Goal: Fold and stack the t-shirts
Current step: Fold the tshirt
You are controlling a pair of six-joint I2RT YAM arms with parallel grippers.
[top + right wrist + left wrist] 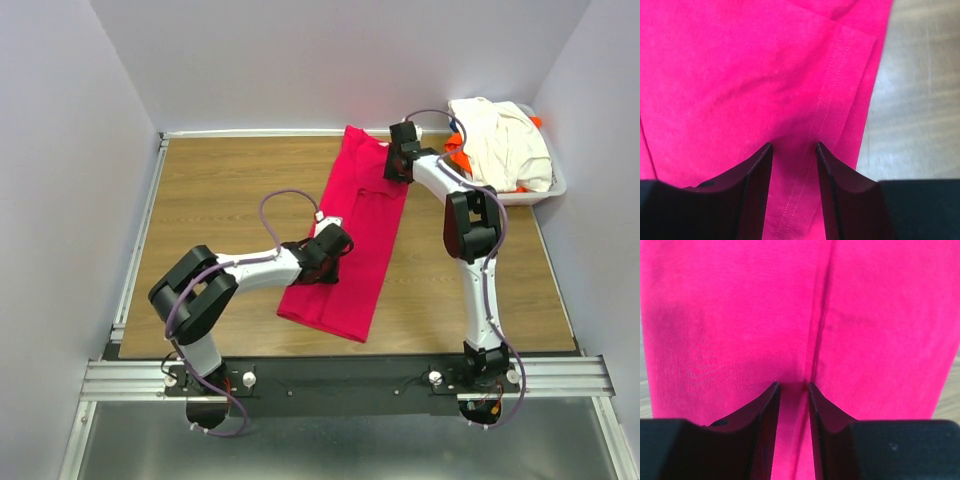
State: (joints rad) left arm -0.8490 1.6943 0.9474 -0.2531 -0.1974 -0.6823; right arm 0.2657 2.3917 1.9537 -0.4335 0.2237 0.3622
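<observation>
The crimson-pink t-shirt (358,275) lies folded into a long strip down the middle of the wooden table. My left gripper (335,243) is down on its left middle part. In the left wrist view the jaws (794,385) are nearly closed, with pink cloth (730,315) and a fold line between them. My right gripper (397,168) is at the strip's far right corner. In the right wrist view its jaws (794,145) stand narrow over the stitched hem of the shirt (730,75). The cream-white t-shirt (500,140) and the orange t-shirt (458,160) lie in the basket.
The white plastic basket (555,186) stands at the table's back right corner against the wall. Grey walls close in the left, back and right sides. Bare wood (220,190) shows left of the pink shirt and along the front right (440,300).
</observation>
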